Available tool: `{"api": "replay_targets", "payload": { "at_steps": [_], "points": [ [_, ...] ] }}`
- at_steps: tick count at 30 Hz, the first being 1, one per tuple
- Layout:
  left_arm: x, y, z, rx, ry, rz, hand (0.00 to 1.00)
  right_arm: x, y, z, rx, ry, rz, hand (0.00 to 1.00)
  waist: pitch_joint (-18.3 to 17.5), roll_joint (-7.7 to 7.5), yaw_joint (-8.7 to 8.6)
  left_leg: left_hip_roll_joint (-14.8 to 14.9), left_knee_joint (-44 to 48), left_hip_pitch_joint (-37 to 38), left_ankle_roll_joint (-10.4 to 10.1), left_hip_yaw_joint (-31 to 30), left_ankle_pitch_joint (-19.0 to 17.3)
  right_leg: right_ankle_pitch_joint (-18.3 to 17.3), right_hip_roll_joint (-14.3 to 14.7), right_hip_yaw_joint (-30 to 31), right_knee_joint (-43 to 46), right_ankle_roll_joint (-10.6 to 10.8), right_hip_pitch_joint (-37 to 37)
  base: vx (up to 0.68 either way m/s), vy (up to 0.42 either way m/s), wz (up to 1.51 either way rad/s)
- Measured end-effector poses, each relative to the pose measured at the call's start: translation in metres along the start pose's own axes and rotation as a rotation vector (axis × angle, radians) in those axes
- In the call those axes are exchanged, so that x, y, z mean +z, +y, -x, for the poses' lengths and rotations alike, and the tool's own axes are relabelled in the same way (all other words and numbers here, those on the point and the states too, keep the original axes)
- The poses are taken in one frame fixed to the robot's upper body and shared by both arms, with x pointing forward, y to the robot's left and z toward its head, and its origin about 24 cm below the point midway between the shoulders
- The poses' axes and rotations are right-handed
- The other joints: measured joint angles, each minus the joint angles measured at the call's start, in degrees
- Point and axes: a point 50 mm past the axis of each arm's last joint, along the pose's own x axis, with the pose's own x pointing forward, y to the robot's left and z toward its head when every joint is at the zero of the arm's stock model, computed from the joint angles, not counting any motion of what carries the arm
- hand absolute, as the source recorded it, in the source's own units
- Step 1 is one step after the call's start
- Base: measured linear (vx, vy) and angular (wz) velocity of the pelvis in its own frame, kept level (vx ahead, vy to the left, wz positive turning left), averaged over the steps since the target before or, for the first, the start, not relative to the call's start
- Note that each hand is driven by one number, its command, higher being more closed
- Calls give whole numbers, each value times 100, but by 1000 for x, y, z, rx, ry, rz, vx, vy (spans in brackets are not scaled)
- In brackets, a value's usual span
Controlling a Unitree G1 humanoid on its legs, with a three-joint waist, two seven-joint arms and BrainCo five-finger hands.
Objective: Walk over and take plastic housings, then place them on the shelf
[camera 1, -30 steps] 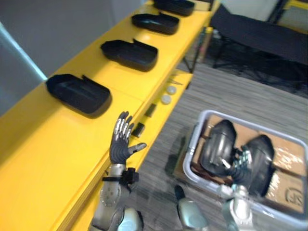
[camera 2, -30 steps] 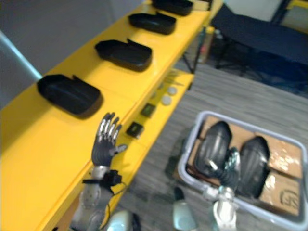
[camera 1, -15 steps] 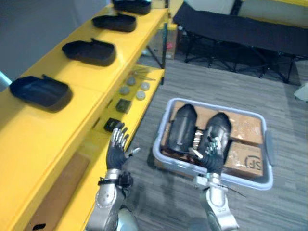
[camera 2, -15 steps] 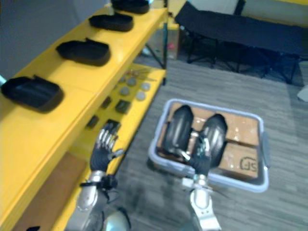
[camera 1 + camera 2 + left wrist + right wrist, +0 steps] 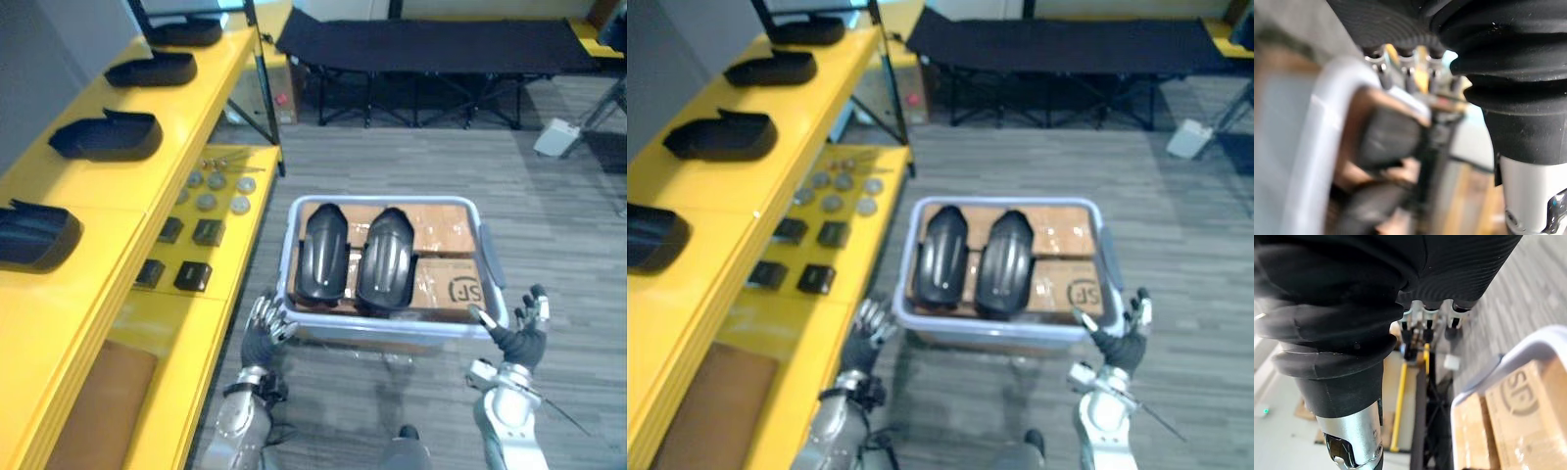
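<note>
Black plastic housings [image 5: 323, 253], two side by side, lie in the grey bin [image 5: 392, 330] on cardboard boxes [image 5: 446, 284], not lifted yet. Half a second back the right hand [image 5: 519, 328] hung over them. Now the view's swung square onto the bin, and it and the left hand [image 5: 261, 333] flank its near corners, fingers spread, empty. The left one might be touching the rim. Looks like lining up a grab, with the yellow shelf [image 5: 98, 186] left of the bin.

A round dark logo [image 5: 461, 291] is printed on the cardboard box [image 5: 432, 277] in the grey bin [image 5: 384, 201] — nothing else legible.
</note>
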Motion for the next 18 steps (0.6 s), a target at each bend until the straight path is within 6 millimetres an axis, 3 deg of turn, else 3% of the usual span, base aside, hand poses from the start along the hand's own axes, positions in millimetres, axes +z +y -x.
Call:
{"api": "replay_targets", "payload": {
  "at_steps": [4, 7, 10, 13, 15, 18],
  "points": [
    [-25, 19, -1, 79, 130, -75, 0, -2, 1, -20, -55, 9, -12, 0, 115, 80, 42, 3, 137, -219, -8, -240, 41, 85, 66, -162, -115, 34, -2, -4, 7, 12],
    [-34, 25, -5, 107, 179, -83, 0, 4, -4, -49, -163, 13, -55, 0, 377, 135, 161, 6, 206, -356, -6, -396, 46, 219, 123, -189, -208, 11, -13, -42, 23, 5],
    [-41, 35, -5, 140, 216, -92, 0, 17, 3, -84, -240, 38, -100, 0, 651, 73, 303, 5, 240, -510, -15, -578, 51, 308, 177, -250, -252, -56, -72, -88, 33, 8],
    [-45, 35, -3, 121, 222, -91, 0, 42, 3, -122, -266, 31, -107, 0, 852, 135, 505, -7, 216, -741, 2, -747, 179, 397, 212, -419, -258, -74, -199, -64, 12, 24],
    [-46, 31, -2, 88, 219, -89, 0, 61, 0, -144, -268, 25, -107, 0, 956, 254, 590, -49, 171, -874, 10, -909, 267, 415, 211, -570, -265, -68, -216, -45, 15, 35],
    [-50, 27, 0, 59, 213, -71, 0, 80, -2, -163, -256, 26, -83, 0, 1030, 389, 751, -92, 86, -1015, 18, -1033, 364, 420, 206, -747, -264, -62, -288, -31, 12, 24]
  ]
}}
